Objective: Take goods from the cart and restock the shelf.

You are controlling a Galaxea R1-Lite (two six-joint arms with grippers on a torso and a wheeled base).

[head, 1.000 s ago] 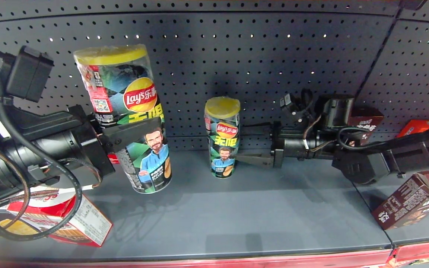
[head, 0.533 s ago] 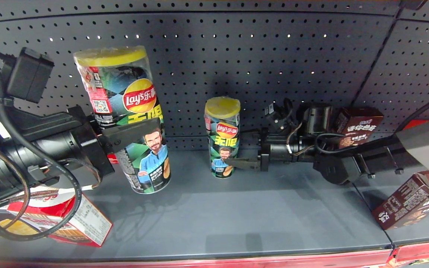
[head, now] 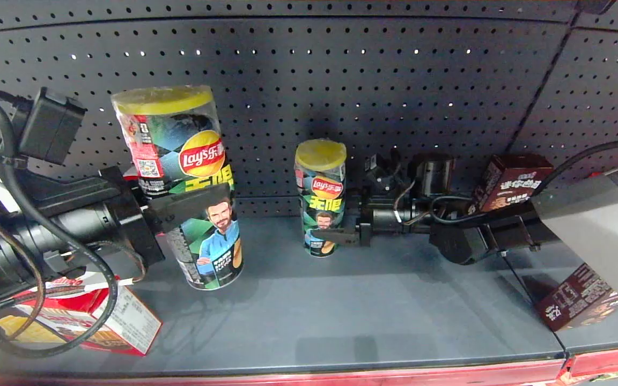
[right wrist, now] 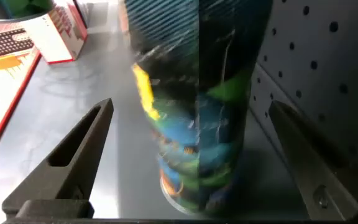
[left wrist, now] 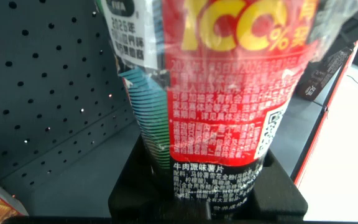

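On the shelf [head: 341, 311], a red box [head: 121, 321] lies near left and a brown box [head: 572, 303] near right. Farther in at left, the left claw [head: 201, 199] pinches a big can [head: 180, 155], slightly tilted. At far centre a small can [head: 319, 182] stands upright by the pegboard [head: 395, 80], with the right claw [right wrist: 191, 112] spread on either side and not touching it. A second brown box [head: 507, 179] stands far right.

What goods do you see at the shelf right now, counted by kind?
Chip cans: 2
Brown boxes: 2
Red-and-white boxes: 2
Total: 6
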